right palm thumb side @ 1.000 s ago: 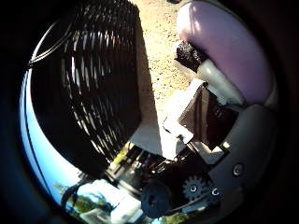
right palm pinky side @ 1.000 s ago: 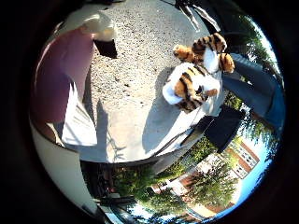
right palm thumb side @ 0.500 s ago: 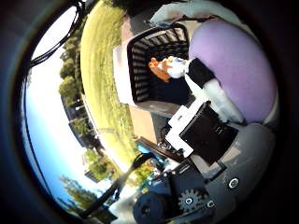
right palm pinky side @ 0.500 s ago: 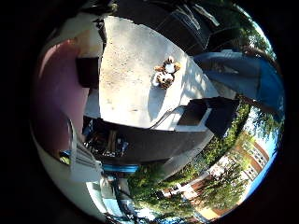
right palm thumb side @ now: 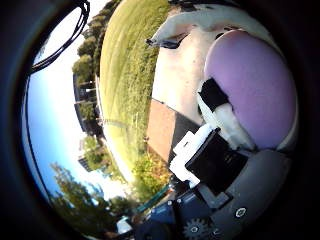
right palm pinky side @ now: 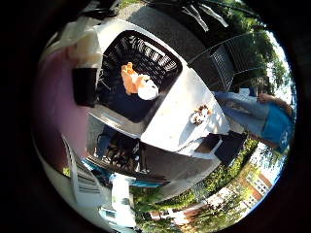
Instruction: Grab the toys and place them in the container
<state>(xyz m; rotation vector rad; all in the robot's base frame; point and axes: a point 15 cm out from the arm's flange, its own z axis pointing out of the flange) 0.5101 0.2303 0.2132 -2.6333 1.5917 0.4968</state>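
Hand [right palm thumb side: 220,165] is curling round a purple toy [right palm thumb side: 250,85], carrying it high. Views have swung from table [right palm pinky side: 170,121] level to above the black basket [right palm pinky side: 160,53], orange toy [right palm pinky side: 136,82] inside. Tiger toy [right palm pinky side: 199,115] is waiting on the table.

Hand [right palm thumb side: 220,165]: fingers curled round a purple toy [right palm thumb side: 255,90]
Beyond: lawn [right palm thumb side: 130,75], trees [right palm thumb side: 85,60], sky

A black slatted plastic basket [right palm pinky side: 160,58], upper centre, holds an orange-and-white plush toy [right palm pinky side: 137,83]; a small striped plush toy [right palm pinky side: 199,115] lies right of it on the table; a purple rounded toy [right palm thumb side: 252,92] fills the thumb-side view's upper right.
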